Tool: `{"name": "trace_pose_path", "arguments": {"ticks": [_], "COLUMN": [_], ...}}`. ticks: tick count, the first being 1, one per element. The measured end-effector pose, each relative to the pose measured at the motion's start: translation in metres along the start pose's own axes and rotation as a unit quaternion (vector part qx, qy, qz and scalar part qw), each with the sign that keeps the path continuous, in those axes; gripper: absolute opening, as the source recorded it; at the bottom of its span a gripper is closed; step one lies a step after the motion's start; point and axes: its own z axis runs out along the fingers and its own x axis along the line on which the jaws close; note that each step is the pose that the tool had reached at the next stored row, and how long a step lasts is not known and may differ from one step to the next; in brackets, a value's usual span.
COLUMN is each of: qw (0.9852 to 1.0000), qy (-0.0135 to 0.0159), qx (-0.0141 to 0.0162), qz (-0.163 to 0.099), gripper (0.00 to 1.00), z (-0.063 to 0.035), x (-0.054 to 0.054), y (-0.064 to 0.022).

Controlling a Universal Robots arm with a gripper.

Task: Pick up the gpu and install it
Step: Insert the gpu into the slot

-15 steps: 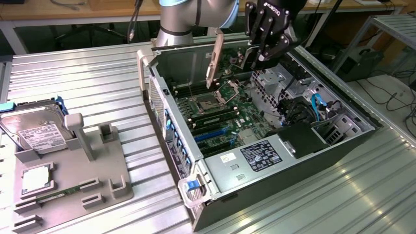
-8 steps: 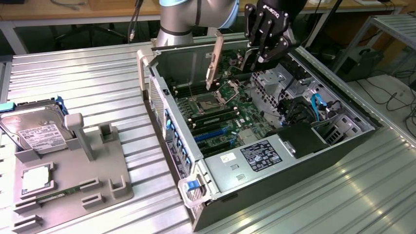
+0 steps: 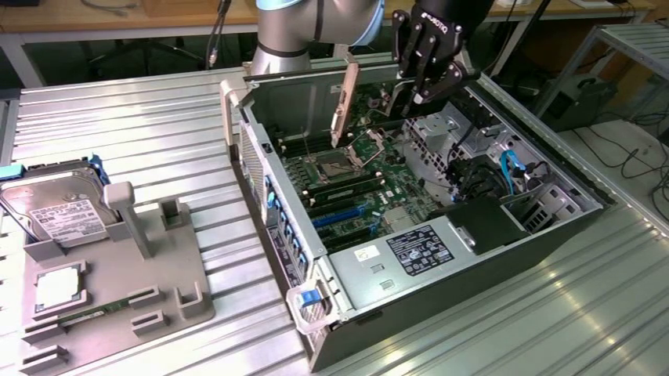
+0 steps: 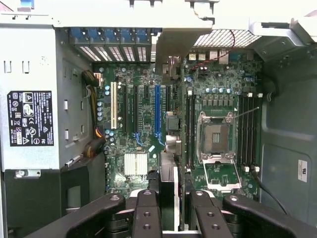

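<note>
- Exterior view: the tool (image 3: 427, 88) hangs over the open computer case (image 3: 313, 329), clenched on the gpu (image 3: 344, 110). It holds the card on edge, likely so the connector edge faces the board.
- The card's pale bracket strip hangs at the end far from the tool, close to the case's rear wall, which fits a bracket meant for the rear openings.
- The gpu is in the air directly under the tool, above the motherboard (image 3: 356, 188) and apart from it, so by my reading it is not seated.
- Well away from the tool, a grey parts fixture (image 3: 157, 258) props a hard drive (image 3: 58, 207) upright, ready for a grasp.
- The case lies on its side on a ribbed metal tabletop (image 3: 157, 133), its open side up toward the tool. Wooden desks and loose cables lie beyond.
- Wrist view: the tool (image 4: 173, 201) has both fingers pressed on the gpu (image 4: 168, 191), seen edge-on.
- Below the tool run the expansion slots, among them a blue slot (image 4: 157, 109). The CPU socket (image 4: 215, 136) sits to one side and the labelled power supply (image 4: 29, 119) to the other.
</note>
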Motion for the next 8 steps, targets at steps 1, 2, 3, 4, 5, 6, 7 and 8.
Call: {"name": "trace_pose_path", "arguments": {"ticks": [1,2,3,4,5,6,7,8], "qw": [1.0,1.0,1.0,1.0,1.0,1.0,1.0,1.0], "qy": [0.0001,0.0001,0.0001,0.0001,0.0001,0.0001,0.0001,0.0001], "qx": [0.0,-0.0001,-0.0001,-0.0001,-0.0001,-0.0001,-0.0002,-0.0002], "qz": [0.0,-0.001,-0.001,-0.001,-0.002,-0.003,-0.004,-0.006], "gripper": [0.28,0.28,0.28,0.28,0.28,0.28,0.28,0.28], "z": [0.0002,0.0005,0.0007,0.0009,0.0011,0.0012,0.0015,0.0017], "x": [0.0,0.0,0.0,0.0,0.0,0.0001,0.0001,0.0001], "y": [0.0,0.0,0.0,0.0,0.0,0.0,0.0,0.0]}}
